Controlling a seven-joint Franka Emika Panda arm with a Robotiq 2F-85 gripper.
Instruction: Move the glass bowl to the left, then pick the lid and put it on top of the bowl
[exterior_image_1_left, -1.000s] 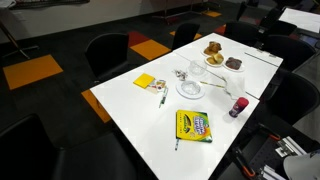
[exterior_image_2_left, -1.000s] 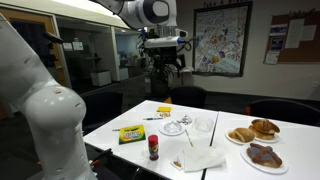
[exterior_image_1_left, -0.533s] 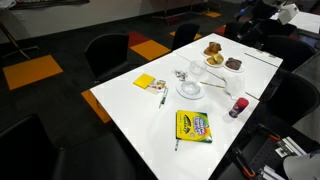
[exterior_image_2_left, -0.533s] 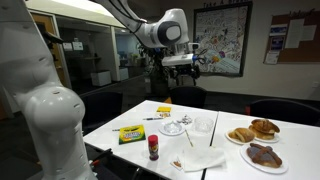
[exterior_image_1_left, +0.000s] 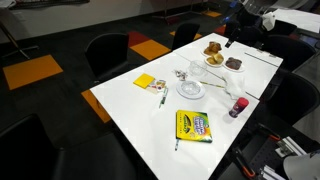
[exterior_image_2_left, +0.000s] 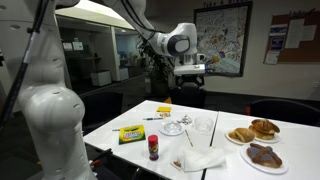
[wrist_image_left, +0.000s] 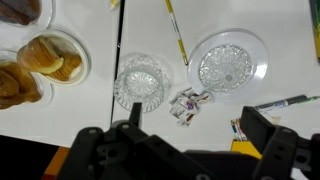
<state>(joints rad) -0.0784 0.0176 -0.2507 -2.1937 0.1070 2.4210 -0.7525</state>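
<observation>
**Pincer spread wide, holding nothing**

In the wrist view, the glass bowl sits at 11 o'clock from the pincer and the lid at 1 o'clock. They lie apart on the white worktop.

Lying flat on the white table: a crayon box. Up-left of the crayon box, a yellow sticky-note pad and a pen. Near its right side, upright, a red-capped bottle. Well beyond it, pastries and a dish of brown food.
</observation>
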